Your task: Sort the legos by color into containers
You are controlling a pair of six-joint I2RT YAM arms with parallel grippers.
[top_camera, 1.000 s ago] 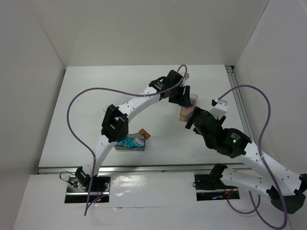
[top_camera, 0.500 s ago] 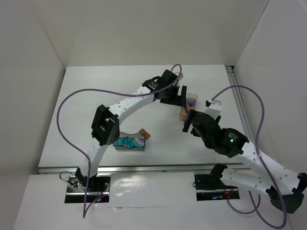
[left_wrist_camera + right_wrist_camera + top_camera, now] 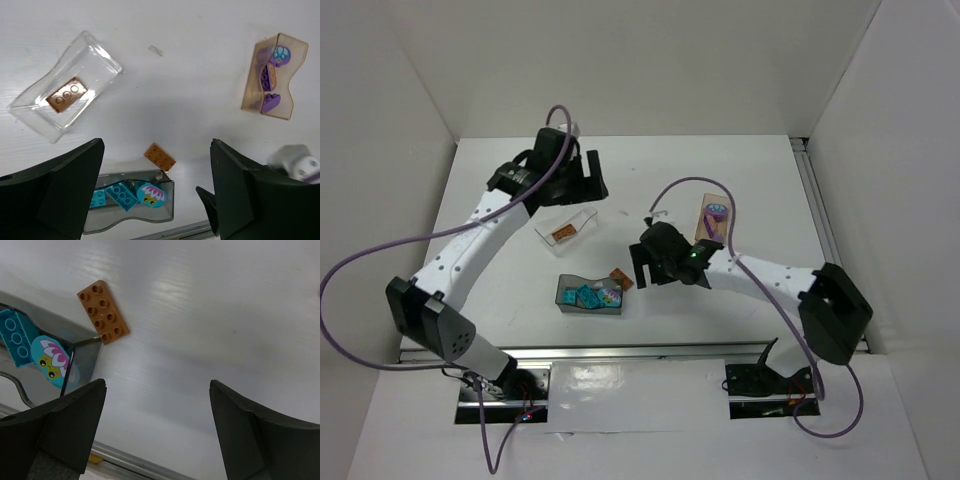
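A clear tray (image 3: 582, 215) (image 3: 100, 52) holds one orange brick (image 3: 563, 232) (image 3: 66, 94). A smoky grey tray (image 3: 566, 303) (image 3: 169, 212) (image 3: 86, 357) holds teal bricks (image 3: 587, 296) (image 3: 118, 195) (image 3: 15, 337) and a round teal flower piece (image 3: 151, 195) (image 3: 52, 362). A loose orange brick (image 3: 619, 279) (image 3: 160, 157) (image 3: 103, 312) lies on the table at that tray's far right corner. A tan tray (image 3: 704, 226) (image 3: 250, 97) holds purple pieces (image 3: 717, 214) (image 3: 267, 81). My left gripper (image 3: 588, 180) (image 3: 156, 143) is open and empty, high above the clear tray. My right gripper (image 3: 652, 268) (image 3: 156, 384) is open and empty, just right of the loose orange brick.
White walls close in the table on the left, back and right. A metal rail (image 3: 620, 350) (image 3: 125, 467) runs along the near edge. A tiny clear scrap (image 3: 155, 50) lies on the table. The purple cables arch above both arms.
My left arm has swung from the tan tray back left to above the clear tray. My right arm has moved left and down toward the loose orange brick.
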